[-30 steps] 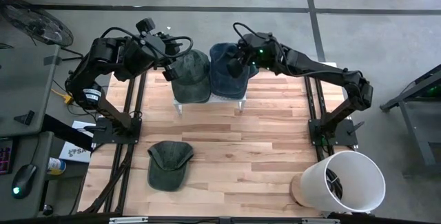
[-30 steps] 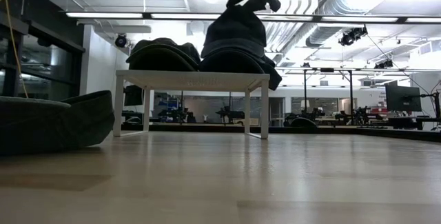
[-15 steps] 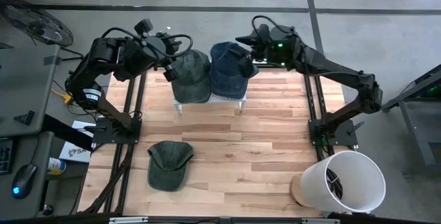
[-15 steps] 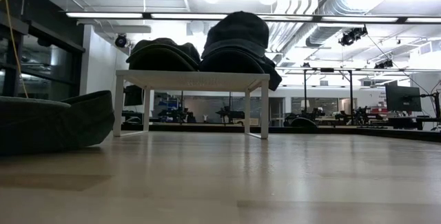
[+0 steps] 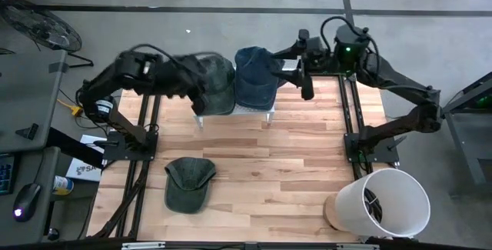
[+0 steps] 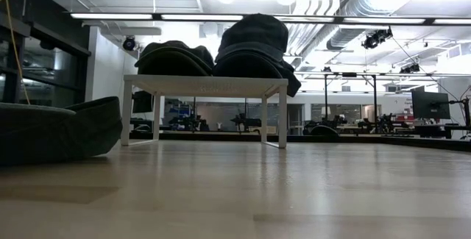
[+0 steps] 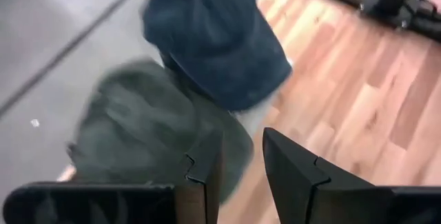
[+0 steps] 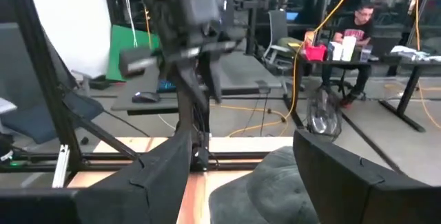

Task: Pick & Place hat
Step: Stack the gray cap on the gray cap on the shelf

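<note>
Hats, high view: two caps sit side by side on the small white stand at the far middle of the table; the green hat on the left, the blue hat touching it on the right. A third green cap lies flat on the wood nearer the front left. A white bin stands at the front right corner.
Left gripper, high view: the left gripper hangs over the green hat's left edge; whether it grips cloth cannot be told here.
Right gripper, high view: the right gripper is just beside the blue hat, apart from it, holding nothing.
Low view: both hats rest on the stand, the blue one bulging taller; the third cap fills the near left. No gripper shows.
Left wrist view: dark fingers stand part-way apart, with nothing between them, above the green hat's crown.
Right wrist view: fingers spread wide and empty; a green cap shows below, and a person sits at a desk in the room beyond.
Progress: judged from this, two hats look placed and one is left on the table.
Heading: each stand hat's long axis runs back to front, though where the brims lie is hard to tell; the loose cap's brim appears to point toward the front edge.
</note>
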Tool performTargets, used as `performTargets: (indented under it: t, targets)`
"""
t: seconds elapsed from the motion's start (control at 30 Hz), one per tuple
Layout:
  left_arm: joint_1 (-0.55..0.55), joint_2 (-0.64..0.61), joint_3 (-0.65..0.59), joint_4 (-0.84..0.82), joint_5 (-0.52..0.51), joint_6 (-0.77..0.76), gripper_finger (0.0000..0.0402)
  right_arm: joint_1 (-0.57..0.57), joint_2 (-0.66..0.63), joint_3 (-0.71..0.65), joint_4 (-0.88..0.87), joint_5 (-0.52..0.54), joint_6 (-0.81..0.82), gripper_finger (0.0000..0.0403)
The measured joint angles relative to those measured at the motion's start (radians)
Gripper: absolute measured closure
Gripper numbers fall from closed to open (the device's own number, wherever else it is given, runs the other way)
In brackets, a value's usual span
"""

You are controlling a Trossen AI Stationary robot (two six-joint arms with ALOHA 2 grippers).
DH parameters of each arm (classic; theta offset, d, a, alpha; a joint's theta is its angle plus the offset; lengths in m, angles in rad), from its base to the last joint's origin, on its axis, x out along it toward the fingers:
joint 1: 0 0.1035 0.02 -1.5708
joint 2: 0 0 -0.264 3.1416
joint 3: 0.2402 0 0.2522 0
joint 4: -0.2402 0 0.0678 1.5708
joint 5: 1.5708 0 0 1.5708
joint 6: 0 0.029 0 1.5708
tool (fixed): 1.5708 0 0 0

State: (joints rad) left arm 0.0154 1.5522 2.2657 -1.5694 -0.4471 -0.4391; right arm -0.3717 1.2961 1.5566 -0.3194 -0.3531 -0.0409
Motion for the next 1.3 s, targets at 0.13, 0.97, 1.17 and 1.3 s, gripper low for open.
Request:
performTargets:
  t: [0.13, 0.97, 1.17, 1.3]
  targets:
    - [-0.046, 0.003, -0.104, -0.002, 0.044, -0.139, 0.0302, 0.02, -0.022, 0.0, -0.021, 0.002, -0.026, 0.0155]
    - [-0.399, 0.004, -0.93, 0.454, 0.439, -1.009, 0.0302, 0.219, -0.028, 0.0, -0.097, 0.164, -0.064, 0.0155]
    - [-0.437, 0.004, -1.026, 0.581, 0.437, -1.087, 0.0287, 0.305, -0.028, 0.0, -0.122, 0.298, -0.029, 0.0155]
    - [-0.464, 0.004, -1.07, 0.592, 0.433, -1.161, 0.0241, 0.361, -0.028, 0.0, -0.154, 0.357, -0.02, 0.0155]
